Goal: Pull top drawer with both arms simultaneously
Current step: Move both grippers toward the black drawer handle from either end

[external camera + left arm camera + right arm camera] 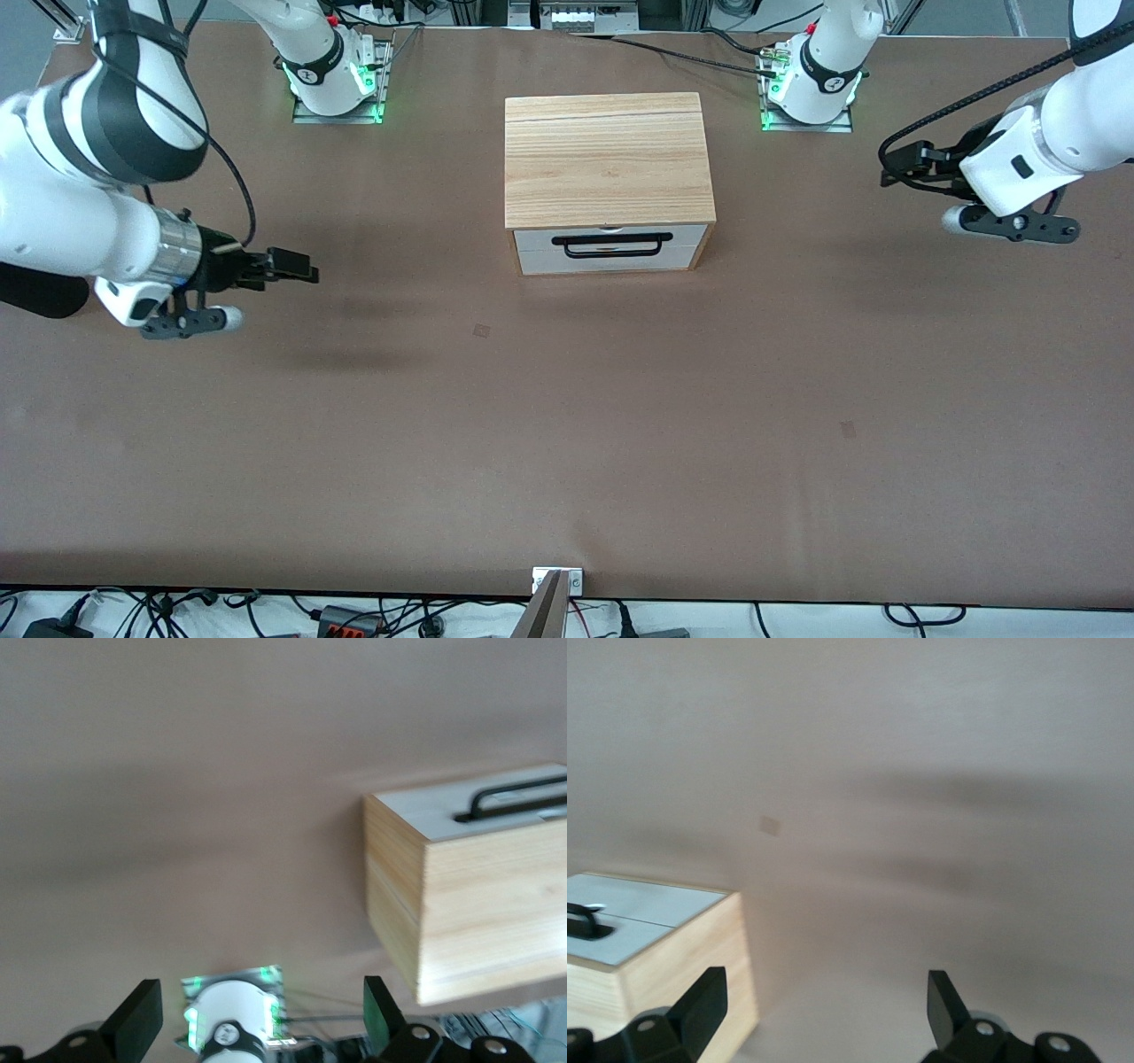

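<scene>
The light-wood cabinet (609, 159) stands mid-table near the robots' bases. Its top drawer (536, 237) has a white front and a black bar handle (611, 245), and it looks closed; its tray is hidden. My right gripper (297, 266) is open and empty over bare table toward the right arm's end, well apart from the cabinet. My left gripper (897, 164) is open and empty over bare table toward the left arm's end, also well apart. The left wrist view (259, 997) shows the cabinet (478, 904) and handle (518, 797). The right wrist view (825, 985) shows the cabinet (682, 970) and handle (585, 921).
The two arm bases (332, 84) (808, 89) with green lights stand beside the cabinet, one toward each end of the table. Cables lie along the table's edge nearest the front camera, beside a small metal mount (558, 580). A robot base (232, 1023) shows between the left fingers.
</scene>
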### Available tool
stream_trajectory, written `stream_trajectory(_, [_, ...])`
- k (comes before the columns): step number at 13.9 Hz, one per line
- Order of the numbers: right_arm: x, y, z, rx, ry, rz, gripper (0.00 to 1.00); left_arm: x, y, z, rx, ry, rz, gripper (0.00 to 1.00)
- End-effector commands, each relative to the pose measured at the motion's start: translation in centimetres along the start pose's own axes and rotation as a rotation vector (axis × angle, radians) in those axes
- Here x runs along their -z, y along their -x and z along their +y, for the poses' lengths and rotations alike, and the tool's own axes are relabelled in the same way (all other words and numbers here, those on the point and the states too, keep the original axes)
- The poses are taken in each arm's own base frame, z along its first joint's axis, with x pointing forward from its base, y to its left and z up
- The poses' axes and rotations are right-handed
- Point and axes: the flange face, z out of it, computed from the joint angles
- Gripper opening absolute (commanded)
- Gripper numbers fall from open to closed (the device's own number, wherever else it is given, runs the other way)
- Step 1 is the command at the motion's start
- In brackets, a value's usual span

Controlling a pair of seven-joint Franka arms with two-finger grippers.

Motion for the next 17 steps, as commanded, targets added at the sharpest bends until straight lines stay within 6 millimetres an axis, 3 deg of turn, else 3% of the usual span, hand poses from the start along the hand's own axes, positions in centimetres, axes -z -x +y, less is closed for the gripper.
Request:
stream_trajectory(1, [-2.9, -1.0, -2.2, 0.002, -0.147, -0.019, 1.00, -2.4, -3.3, 0.4, -0.040, 0.162, -0.061, 1.00])
stream_trajectory(5, [-6.8, -2.3, -3.1, 0.000, -0.357, -0.066, 1.00, -8.1, -7.7, 0.4, -0.044, 0.487, -0.033, 1.00])
stream_trajectory(7, [-10.2, -2.7, -2.2, 0.095, -0.438, -0.083, 1.00, -12.1, -9.3, 1.1, -0.088, 0.623, 0.061, 1.00])
stream_trajectory(9, [-14.7, -2.8, -1.2, 0.203, -0.569, -0.084, 1.00, -16.6, -10.8, 2.7, -0.164, 0.806, 0.146, 1.00])
stream_trajectory(11, [-18.6, -3.0, -1.1, 0.241, -0.708, -0.107, 1.00, -19.7, -12.4, 2.6, -0.237, 0.931, 0.237, 1.00])
stream_trajectory(13, [-22.1, -3.3, -0.9, 0.261, -0.853, -0.078, 1.00, -24.3, -13.4, 2.8, -0.302, 1.062, 0.309, 1.00])
stream_trajectory(15, [-25.7, -3.0, -2.4, 0.254, -0.948, -0.073, 1.00, -29.7, -13.3, 3.1, -0.347, 1.159, 0.393, 1.00])
stream_trajectory(16, [-26.9, -2.5, -3.8, 0.242, -0.975, -0.082, 1.00, -32.6, -13.0, 4.1, -0.367, 1.197, 0.432, 1.00])
stream_trajectory(17, [-28.6, -1.5, -5.7, 0.220, -1.002, -0.091, 1.00, -34.2, -12.8, 4.2, -0.365, 1.214, 0.443, 1.00])
